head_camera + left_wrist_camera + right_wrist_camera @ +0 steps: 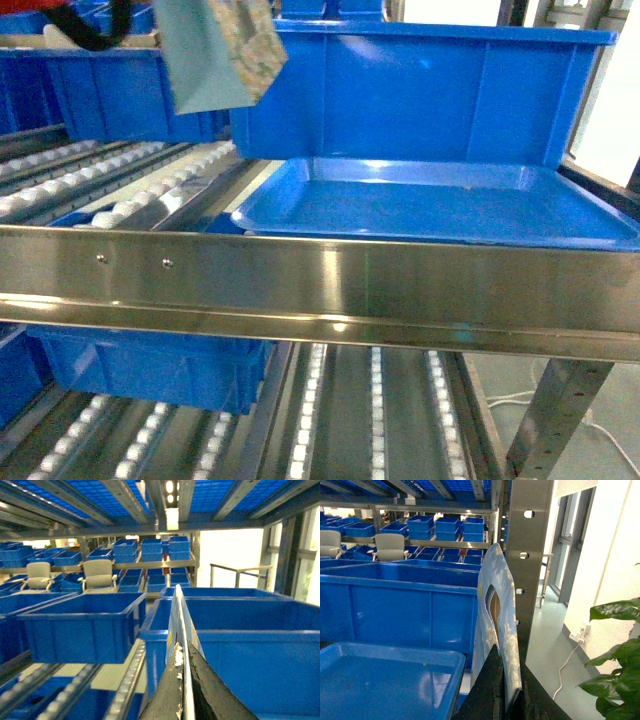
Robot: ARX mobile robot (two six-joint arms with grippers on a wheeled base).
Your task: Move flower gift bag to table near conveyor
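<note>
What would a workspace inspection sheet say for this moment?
Surface: conveyor roller lanes; table not in view.
Job's things: gift bag hanging above the rollers.
Clutter: blue tray and blue bins on the racking.
Grippers: left gripper shut on the gift bag's top edge; right gripper shut on a second bag.
Cables: white cable on the floor.
Surroundings: shelves of more bins, chairs, plant.
</note>
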